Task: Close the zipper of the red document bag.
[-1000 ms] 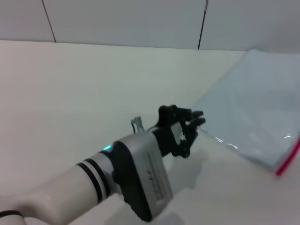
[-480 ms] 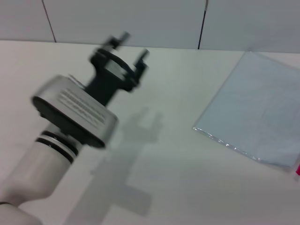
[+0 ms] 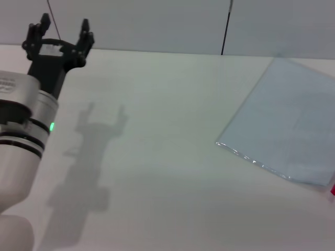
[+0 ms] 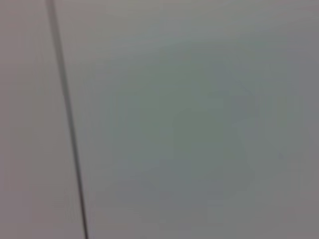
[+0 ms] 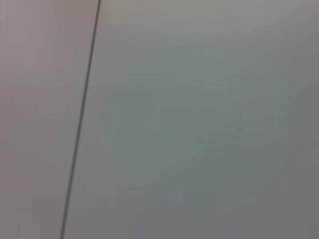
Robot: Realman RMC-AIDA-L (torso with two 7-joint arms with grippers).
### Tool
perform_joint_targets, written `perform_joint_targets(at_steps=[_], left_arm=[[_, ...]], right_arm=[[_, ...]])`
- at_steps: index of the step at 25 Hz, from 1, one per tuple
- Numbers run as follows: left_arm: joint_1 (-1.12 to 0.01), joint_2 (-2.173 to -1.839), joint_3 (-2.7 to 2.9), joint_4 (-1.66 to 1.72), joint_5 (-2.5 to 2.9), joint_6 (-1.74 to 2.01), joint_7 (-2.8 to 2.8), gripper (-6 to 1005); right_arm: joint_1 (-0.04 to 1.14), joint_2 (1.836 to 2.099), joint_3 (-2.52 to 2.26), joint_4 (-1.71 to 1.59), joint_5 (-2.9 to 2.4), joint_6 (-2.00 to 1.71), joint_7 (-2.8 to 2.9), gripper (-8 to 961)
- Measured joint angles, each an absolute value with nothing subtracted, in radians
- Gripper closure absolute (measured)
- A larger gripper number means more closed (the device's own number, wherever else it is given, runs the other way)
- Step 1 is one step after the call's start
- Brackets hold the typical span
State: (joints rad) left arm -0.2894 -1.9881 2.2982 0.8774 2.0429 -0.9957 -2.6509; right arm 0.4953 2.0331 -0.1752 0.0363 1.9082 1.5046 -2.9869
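Note:
The red document bag (image 3: 288,123), a flat pouch of pale translucent blue-grey plastic, lies on the white table at the right in the head view. A sliver of its red zipper (image 3: 332,190) shows at the picture's right edge; the rest is out of view. My left gripper (image 3: 61,32) is raised at the far left, far from the bag, pointing toward the wall, open with nothing between its fingers. The right gripper is out of view. Both wrist views show only grey wall panels with a dark seam.
The white table (image 3: 157,157) stretches between the left arm and the bag. A grey panelled wall (image 3: 157,26) with dark seams stands behind the table's far edge.
My left arm has swung away from the bag's near corner, up and to the far left. The bag has shifted a little to the right and settled flat.

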Motion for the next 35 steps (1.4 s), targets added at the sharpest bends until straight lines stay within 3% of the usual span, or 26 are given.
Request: perform_joint_targets(at_steps=[4,11,35], left_arm=[[-0.324,-1.980,2.295,0.769,2.043,-1.033,-2.820,199],[-0.373,-2.031,2.255,0.602,2.040,-1.123,-2.838,207],[-0.371,-2.032,2.276,0.589,2.051,-1.180,-2.839,209]], right_arm=[[0.498,2.034,-0.176,0.063,1.897,1.528,-2.988,68],[0.512,2.034,-0.176,0.081,1.896,1.524,-2.992,66],[0.530,2.034,-0.190,0.083,1.896,1.502,-2.994,71]])
